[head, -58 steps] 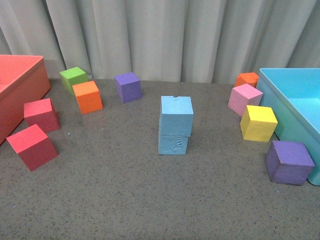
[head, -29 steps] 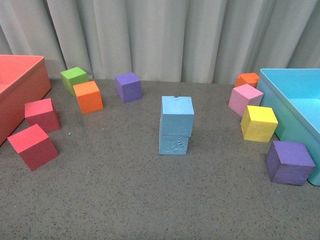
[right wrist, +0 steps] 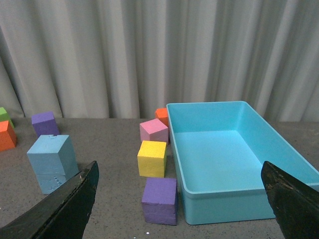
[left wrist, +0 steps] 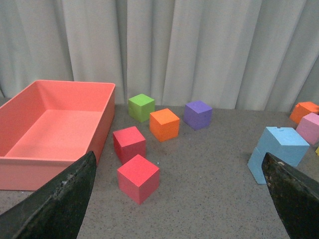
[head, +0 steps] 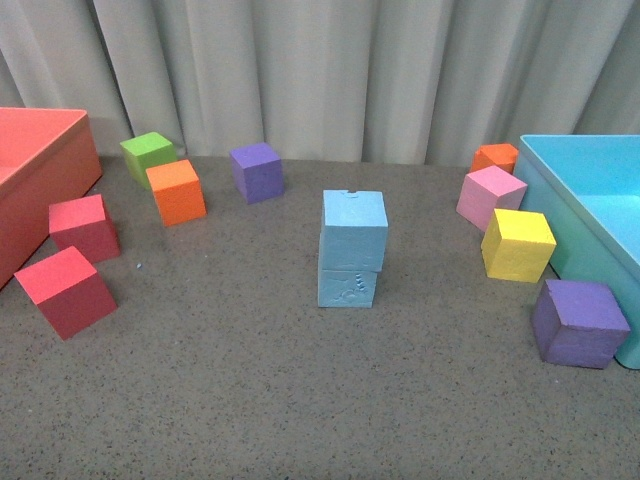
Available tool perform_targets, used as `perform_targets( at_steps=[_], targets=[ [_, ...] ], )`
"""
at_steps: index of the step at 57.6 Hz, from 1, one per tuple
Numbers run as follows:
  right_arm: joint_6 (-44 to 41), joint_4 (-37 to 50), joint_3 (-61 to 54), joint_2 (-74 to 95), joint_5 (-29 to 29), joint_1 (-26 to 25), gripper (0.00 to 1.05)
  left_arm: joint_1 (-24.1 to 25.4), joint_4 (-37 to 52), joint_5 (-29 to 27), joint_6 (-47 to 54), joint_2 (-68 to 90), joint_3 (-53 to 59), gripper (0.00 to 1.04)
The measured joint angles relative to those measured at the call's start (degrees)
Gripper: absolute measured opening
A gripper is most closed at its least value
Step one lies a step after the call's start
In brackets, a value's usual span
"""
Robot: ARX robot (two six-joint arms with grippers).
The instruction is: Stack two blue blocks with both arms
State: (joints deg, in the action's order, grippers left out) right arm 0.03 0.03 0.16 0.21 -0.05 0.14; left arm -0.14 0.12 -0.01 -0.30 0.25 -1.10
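Nearest in the wrist views, the left gripper [left wrist: 179, 199] and the right gripper [right wrist: 179, 199] each show two black fingers spread wide with nothing between them; neither arm appears in the front view. In the middle of the grey speckled table [head: 250, 400], the lower light sky-blue foam cube [head: 347, 287], embossed on its near face, carries the upper light sky-blue foam cube [head: 354, 229], which sits slightly twisted and overhangs a little to the right. Far left stands a red plastic bin [head: 40, 170]; at the right, a turquoise plastic bin [head: 585, 200].
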Motion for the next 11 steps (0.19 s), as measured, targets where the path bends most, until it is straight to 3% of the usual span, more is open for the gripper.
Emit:
perform_targets(
  at_steps=[11],
  targets=[
    [0.0,0.0,0.0,0.0,0.0,0.0,0.95,0.0,0.0,0.0,0.0,0.0,0.0,0.98]
  ],
)
